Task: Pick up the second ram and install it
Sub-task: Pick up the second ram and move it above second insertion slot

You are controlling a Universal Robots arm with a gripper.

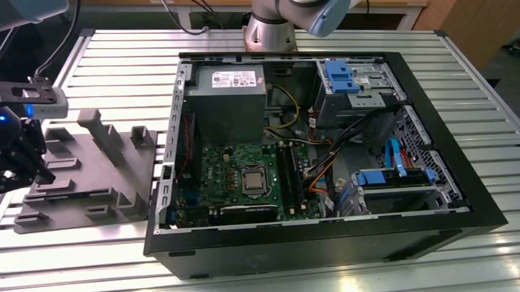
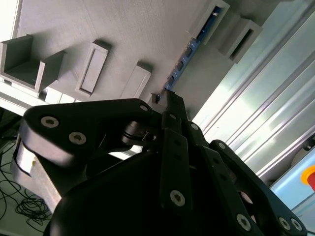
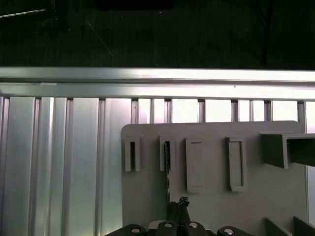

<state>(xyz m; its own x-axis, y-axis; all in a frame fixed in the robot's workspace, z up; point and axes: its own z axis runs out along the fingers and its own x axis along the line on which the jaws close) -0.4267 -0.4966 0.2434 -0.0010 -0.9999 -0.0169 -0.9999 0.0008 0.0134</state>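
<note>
Alu table (image 1: 122,55), grey tray (image 3: 211,211) — gripper (image 2: 167,96) nr ram (image 2: 184,61)

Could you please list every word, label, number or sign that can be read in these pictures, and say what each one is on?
No text can be read in any view.
White label on the power supply: it carries print, too small to read.
Motherboard: any markings are too small to read.
The second ram and the grey holder plate: no lettering visible.
</note>
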